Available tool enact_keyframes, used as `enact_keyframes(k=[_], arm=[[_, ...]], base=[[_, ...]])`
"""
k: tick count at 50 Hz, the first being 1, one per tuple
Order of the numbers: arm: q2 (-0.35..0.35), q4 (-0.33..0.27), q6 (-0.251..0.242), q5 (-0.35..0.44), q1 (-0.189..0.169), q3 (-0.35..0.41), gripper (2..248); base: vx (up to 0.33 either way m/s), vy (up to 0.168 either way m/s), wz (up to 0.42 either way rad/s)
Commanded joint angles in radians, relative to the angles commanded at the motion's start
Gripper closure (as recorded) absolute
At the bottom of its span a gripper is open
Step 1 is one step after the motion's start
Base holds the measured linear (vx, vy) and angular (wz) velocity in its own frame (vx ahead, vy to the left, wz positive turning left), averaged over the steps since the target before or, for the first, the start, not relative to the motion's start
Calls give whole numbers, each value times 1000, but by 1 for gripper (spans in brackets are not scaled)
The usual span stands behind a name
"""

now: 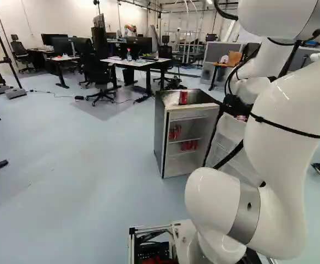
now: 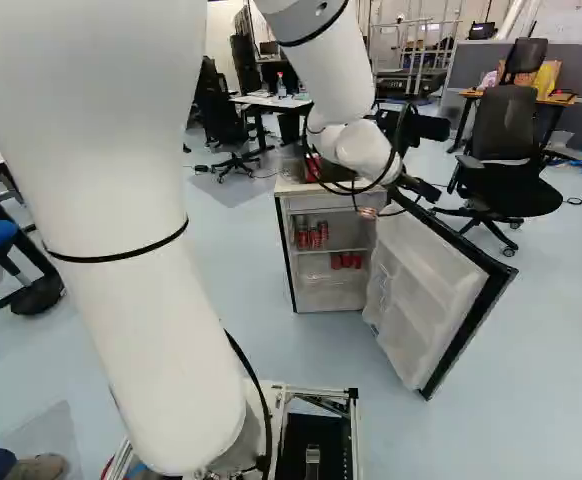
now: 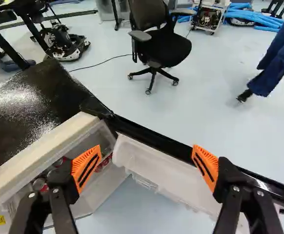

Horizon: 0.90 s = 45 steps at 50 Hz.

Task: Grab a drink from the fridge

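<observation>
My gripper (image 2: 399,200) hangs over the near side of the fridge, by the hinge of its swung-out door (image 2: 426,290). In the wrist view the gripper (image 3: 146,167) stands open above the inner door edge, with nothing held. The fridge (image 1: 159,132) is grey-sided with a white interior. Red cans (image 1: 188,145) stand on a lower shelf and more red cans (image 2: 311,238) on the shelf above. A red can (image 1: 183,97) rests on the fridge top. Through the wrist view, cans (image 3: 40,184) show inside, partly hidden by one finger.
An office chair (image 2: 506,150) stands behind the door. Desks with monitors (image 1: 138,63) are farther back. A person's leg (image 3: 281,58) shows beyond the door, and another person's shoe (image 2: 39,467) is close beside the base.
</observation>
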Motion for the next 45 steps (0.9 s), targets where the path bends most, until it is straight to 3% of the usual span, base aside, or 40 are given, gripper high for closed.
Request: enact_keyframes(k=[29,45], arm=[[-22,90,0,-127,-66,-96,3],[-73,126,0,-200,-101,-156,3]], base=[[0,0,0],[0,0,0]])
